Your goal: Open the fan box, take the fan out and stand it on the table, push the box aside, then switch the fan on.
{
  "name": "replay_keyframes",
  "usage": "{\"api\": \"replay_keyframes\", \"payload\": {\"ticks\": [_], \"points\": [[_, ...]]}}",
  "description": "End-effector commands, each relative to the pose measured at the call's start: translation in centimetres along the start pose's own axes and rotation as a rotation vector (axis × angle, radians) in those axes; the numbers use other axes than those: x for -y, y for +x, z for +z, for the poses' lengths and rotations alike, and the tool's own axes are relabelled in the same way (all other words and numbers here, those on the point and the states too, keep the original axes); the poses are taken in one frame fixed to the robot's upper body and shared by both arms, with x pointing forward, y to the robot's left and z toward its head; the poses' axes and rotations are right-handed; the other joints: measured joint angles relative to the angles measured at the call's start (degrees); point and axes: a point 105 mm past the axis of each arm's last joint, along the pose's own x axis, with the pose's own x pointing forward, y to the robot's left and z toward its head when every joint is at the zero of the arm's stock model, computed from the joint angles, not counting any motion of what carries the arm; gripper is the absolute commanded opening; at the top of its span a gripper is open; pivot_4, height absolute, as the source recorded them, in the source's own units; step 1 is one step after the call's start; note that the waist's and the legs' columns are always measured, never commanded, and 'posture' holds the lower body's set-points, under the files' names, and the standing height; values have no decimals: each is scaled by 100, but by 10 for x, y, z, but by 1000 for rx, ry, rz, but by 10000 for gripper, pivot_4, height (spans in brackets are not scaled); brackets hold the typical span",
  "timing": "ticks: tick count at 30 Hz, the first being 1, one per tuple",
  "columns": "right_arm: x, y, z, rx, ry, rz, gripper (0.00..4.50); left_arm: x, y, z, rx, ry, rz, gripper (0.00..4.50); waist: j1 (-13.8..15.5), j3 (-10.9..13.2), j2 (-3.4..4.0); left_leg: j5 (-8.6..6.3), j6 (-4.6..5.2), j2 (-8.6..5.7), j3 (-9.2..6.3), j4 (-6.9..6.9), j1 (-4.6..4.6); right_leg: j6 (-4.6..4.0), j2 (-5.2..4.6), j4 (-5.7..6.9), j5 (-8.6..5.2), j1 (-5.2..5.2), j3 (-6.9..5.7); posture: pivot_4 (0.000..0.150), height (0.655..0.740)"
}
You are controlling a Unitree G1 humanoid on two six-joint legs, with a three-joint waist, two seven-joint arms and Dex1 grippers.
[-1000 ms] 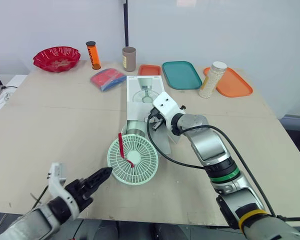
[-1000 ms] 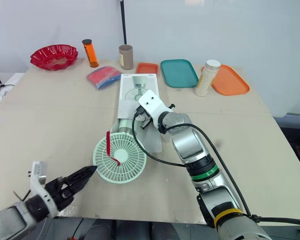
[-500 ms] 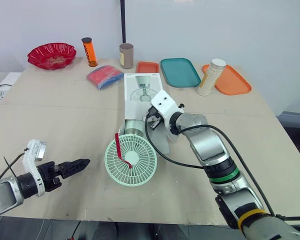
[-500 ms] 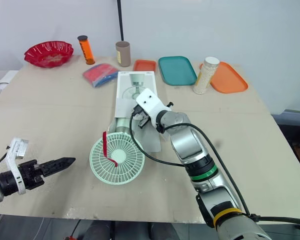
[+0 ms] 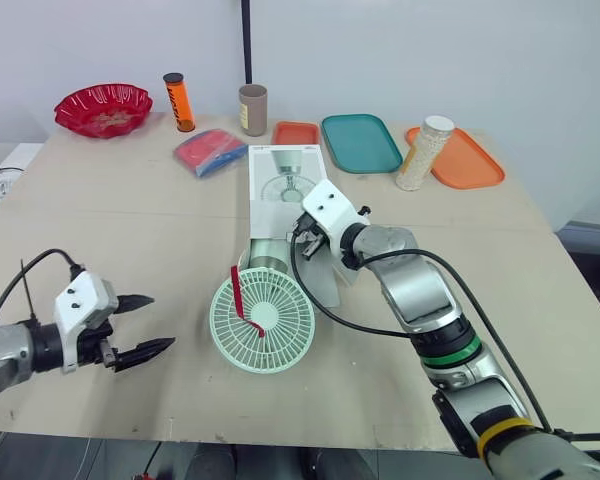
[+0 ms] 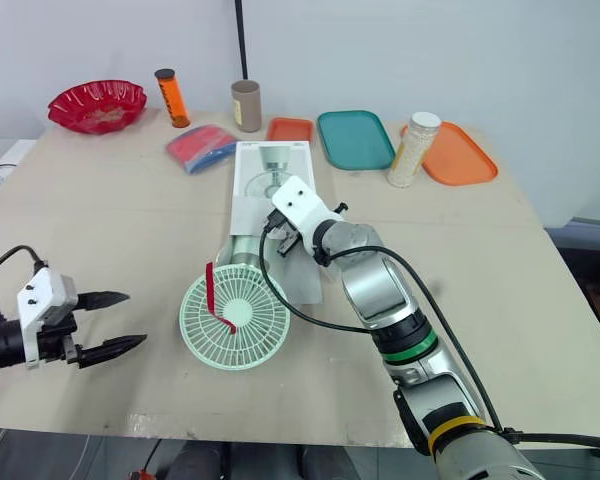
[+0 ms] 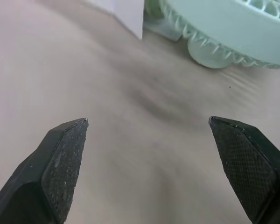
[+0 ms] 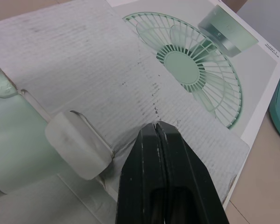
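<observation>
The white fan box (image 5: 288,185) lies flat in the middle of the table, with its near flap (image 5: 325,280) folded open. The mint-green fan (image 5: 263,322) with a red tag lies half out of the box's near end, its grille facing up. My right gripper (image 5: 305,237) is shut, its fingertips (image 8: 161,140) resting on the cardboard by the box mouth. My left gripper (image 5: 160,322) hovers open over bare table to the left of the fan, nothing between its fingers (image 7: 60,163). The left wrist view has the fan's rim (image 7: 224,28) ahead.
Along the back edge stand a red bowl (image 5: 103,108), an orange bottle (image 5: 180,102), a brown cup (image 5: 252,109), a red-blue packet (image 5: 211,152), a small orange tray (image 5: 297,134), a teal tray (image 5: 361,143), a white jar (image 5: 422,153) and an orange tray (image 5: 460,160).
My left gripper pulled away from the fan's lower left toward the left and has stayed open. The right gripper, box and fan stayed put.
</observation>
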Motion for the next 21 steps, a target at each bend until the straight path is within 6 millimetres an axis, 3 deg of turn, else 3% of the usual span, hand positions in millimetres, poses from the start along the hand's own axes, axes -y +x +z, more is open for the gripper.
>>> {"api": "replay_keyframes", "payload": {"ticks": [1, 5, 8, 11, 18, 20, 21], "points": [[1, -5, -2, 5, 73, 43, 0, -1, 5, -4, 4, 27, -29, 44245, -2, -3, -4, -1, 1, 0, 1, 0, -1, 2, 1, 0, 1, 0, 0, 1500, 7400], [11, -17, 21, 103, 98, 60, 0, -5, 8, -6, 7, 27, -36, 44245, -2, 2, 3, 3, 11, -1, 1, 7, -43, -19, 12, 2, 30, -15, -2, 1500, 7400], [15, -39, 54, 217, 133, 133, 0, -6, 16, -3, 23, 52, -52, 44245, 3, 13, 19, 9, 18, 0, -4, 11, -84, -26, 19, 7, 51, -52, -6, 1500, 7400], [14, -62, 71, 271, 146, 207, 0, -8, 19, -1, 28, 74, -62, 44245, -7, 25, 38, 11, 22, -2, -4, 17, -92, -19, 20, 7, 60, -55, -6, 1500, 7400], [-1, -118, 67, 276, 60, 426, 21307, -10, 24, 0, 36, 156, -98, 45000, 15, 28, 42, 12, 27, -5, -9, 21, -92, -16, 17, 8, 60, -49, -10, 1500, 7400], [0, -128, 61, 255, 49, 460, 24281, -12, 26, 1, 41, 158, -103, 45000, 23, 30, 44, 12, 30, -6, -9, 23, -92, -16, 17, 8, 60, -47, -10, 1500, 7400], [2, -135, 60, 253, 47, 480, 29943, -12, 27, 1, 41, 168, -108, 45000, 21, 29, 44, 13, 32, -6, -10, 26, -93, -15, 18, 8, 60, -45, -12, 1500, 7400]]}}
